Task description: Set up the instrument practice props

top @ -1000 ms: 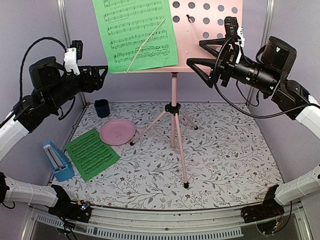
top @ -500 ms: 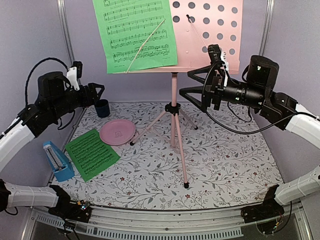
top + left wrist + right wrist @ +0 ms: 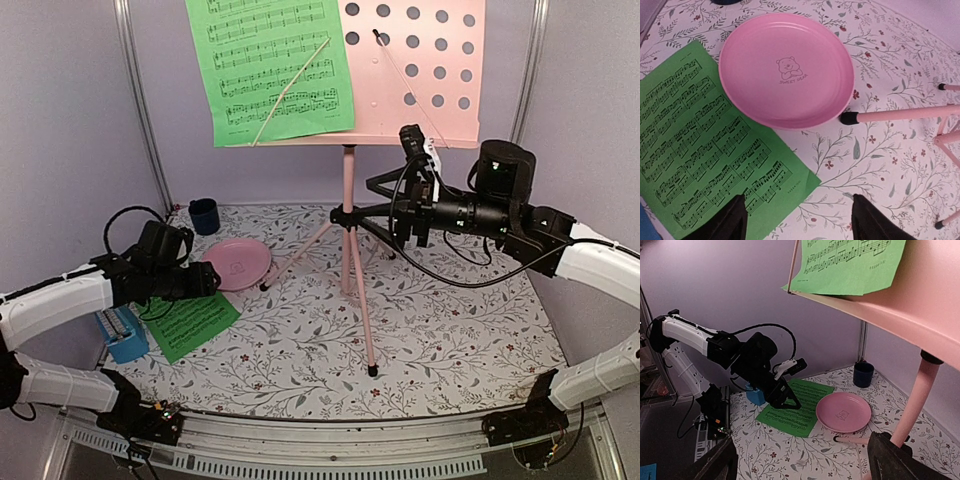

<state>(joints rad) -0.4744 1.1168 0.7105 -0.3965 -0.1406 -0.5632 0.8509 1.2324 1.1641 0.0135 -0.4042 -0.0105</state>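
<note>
Lower left of the top view: the blue metronome [image 3: 122, 332] stands at the cloth's edge, only its far end hidden behind the left arm. Just to its right the loose green page [image 3: 185, 318] lies flat on the floral cloth [image 3: 450, 330]. The left gripper [image 3: 800, 222] is low over this page's right-hand corner with its jaws apart and nothing between them. In the left wrist view one finger overlaps the page's bottom edge and the other stands over bare cloth; contact cannot be confirmed. Beyond, the pink disc [image 3: 785, 70] overlaps the page's far edge, with a stand foot beside it. At centre frame the pink music stand [image 3: 348, 180] is upright on its tripod. The right gripper [image 3: 372, 200] is level with the pole just right of it, jaws wide and empty, below the desk. In the upper frame the second green page [image 3: 275, 65] rests on the perforated desk [image 3: 420, 70], left half. The dark blue cup [image 3: 204, 215] sits far left.
</note>
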